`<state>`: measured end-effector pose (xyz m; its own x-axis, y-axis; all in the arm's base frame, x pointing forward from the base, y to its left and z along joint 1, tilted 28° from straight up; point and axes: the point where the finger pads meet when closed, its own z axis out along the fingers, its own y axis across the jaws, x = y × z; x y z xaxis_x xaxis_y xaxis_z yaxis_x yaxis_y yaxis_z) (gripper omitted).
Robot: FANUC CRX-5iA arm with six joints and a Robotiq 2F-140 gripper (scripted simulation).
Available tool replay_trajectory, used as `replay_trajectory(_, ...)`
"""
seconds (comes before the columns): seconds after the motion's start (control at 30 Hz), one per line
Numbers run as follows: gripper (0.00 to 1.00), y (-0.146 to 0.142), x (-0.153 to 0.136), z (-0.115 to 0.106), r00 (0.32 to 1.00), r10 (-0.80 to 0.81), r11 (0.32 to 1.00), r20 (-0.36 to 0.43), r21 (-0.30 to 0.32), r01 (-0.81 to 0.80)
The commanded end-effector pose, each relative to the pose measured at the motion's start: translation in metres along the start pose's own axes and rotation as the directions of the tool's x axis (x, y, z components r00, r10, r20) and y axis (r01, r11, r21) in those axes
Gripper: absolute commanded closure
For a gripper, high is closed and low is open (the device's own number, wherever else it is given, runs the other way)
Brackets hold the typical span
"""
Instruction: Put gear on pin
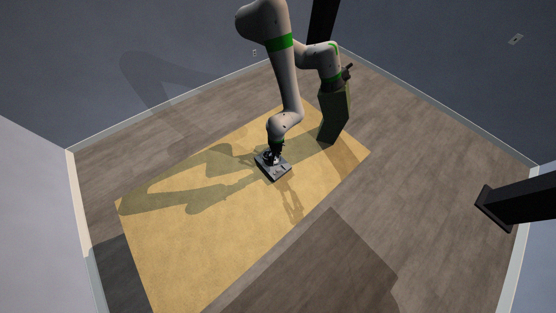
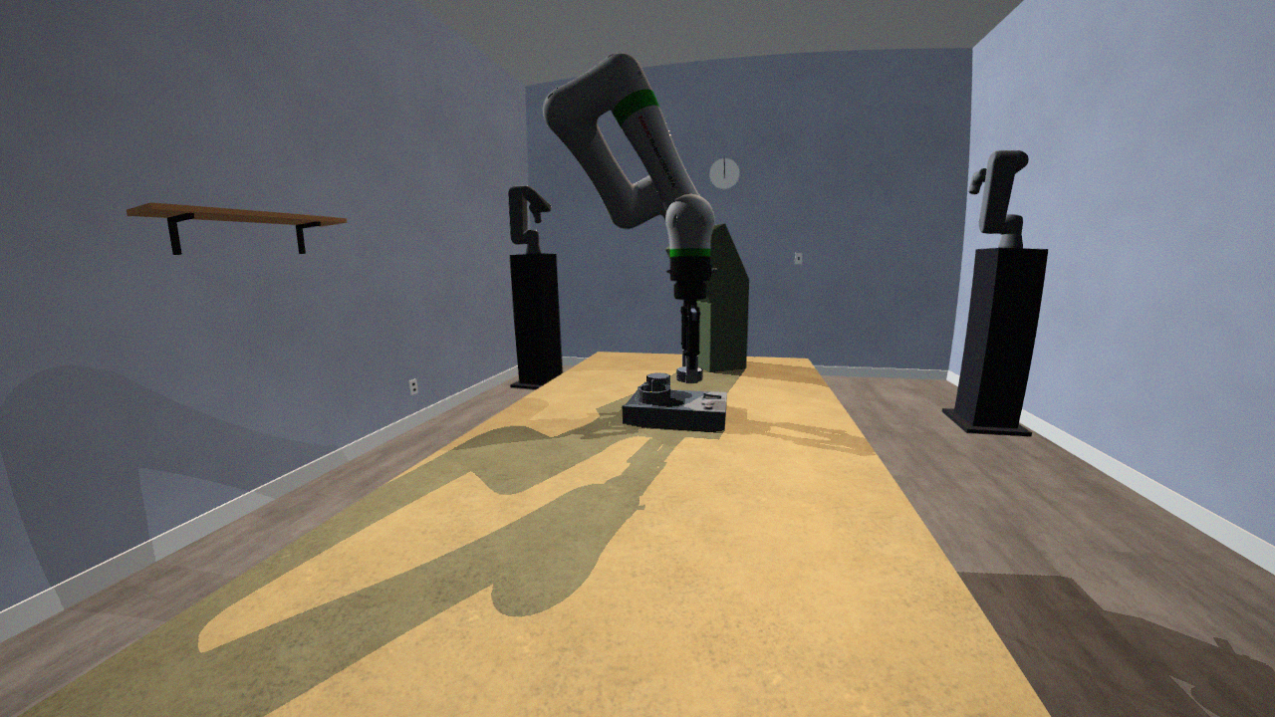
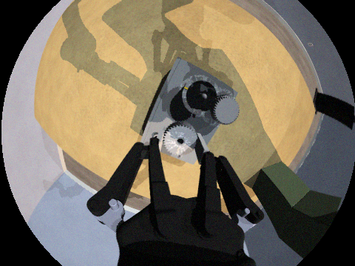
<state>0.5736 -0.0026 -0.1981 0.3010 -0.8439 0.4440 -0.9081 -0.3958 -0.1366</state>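
Note:
The dark grey timing case (image 1: 285, 168) (image 2: 668, 417) (image 3: 170, 83) lies on the yellow table top. It carries a round collar with a dark middle (image 3: 200, 96) (image 2: 655, 384) and a smaller grey gear (image 3: 227, 109). My gripper (image 1: 274, 156) (image 2: 688, 374) (image 3: 180, 136) is shut on the loose pale gear (image 3: 179, 140) and holds it flat, a little above the case's near-right part. The pin, the collar mark and the painted arrow are too small to make out; a small light patch (image 2: 708, 402) shows on the case top under the gripper.
The yellow table top (image 1: 194, 233) (image 2: 713, 580) runs down the middle of the room. The arm's green pedestal (image 1: 333, 112) (image 2: 726, 312) (image 3: 291, 192) stands behind the case. Black pedestals with small robot arms on top stand on the wooden floor at both sides.

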Motion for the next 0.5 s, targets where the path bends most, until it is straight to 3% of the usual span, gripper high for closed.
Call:
replay_trajectory(0.0, 1.0, 0.0, 0.0, -0.005, 1.0, 0.0, 1.0, 0.0, 0.0, 0.0)
replay_trajectory(0.47, 1.0, 0.0, 0.0, -0.019, 1.0, 0.0, 1.0, 0.0, 0.0, 0.0)
